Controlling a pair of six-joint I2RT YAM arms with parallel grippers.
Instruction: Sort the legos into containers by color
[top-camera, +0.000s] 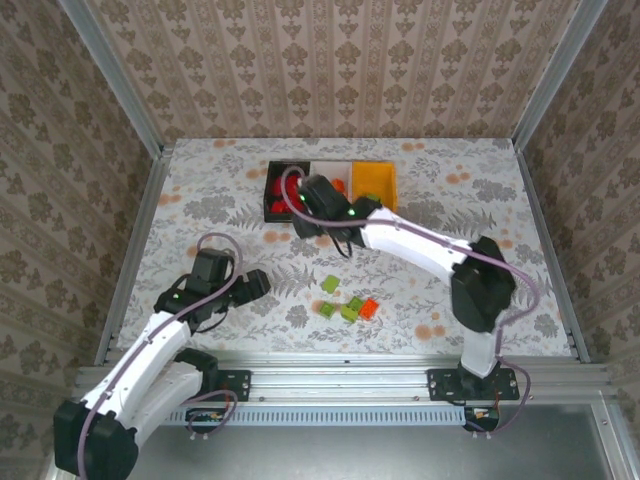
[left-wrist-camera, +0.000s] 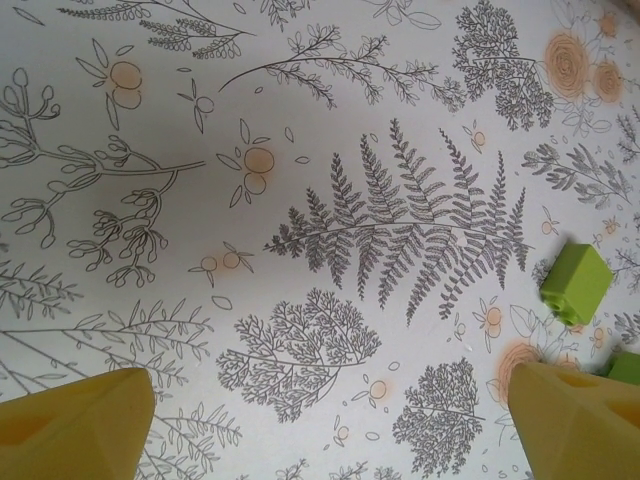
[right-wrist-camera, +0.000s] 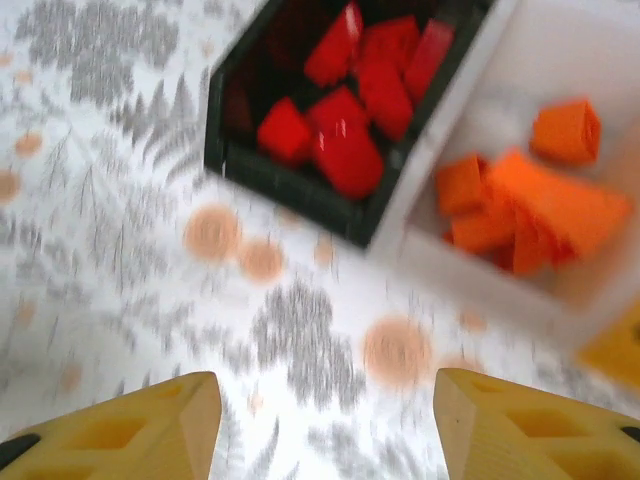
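I get bright, even light on the counter (top-camera: 470, 200), with only faint, soft shadows under the arms. My right wrist feed is smeared: the black bin (right-wrist-camera: 290, 185) and the counter print beside it blur. The left wrist feed is crisp, though the fingers (left-wrist-camera: 70, 425) of the left end effector (left-wrist-camera: 328, 400) look soft.

Three containers (top-camera: 330, 166) stand side by side behind loose legos (top-camera: 348, 306) on the table (top-camera: 200, 180).
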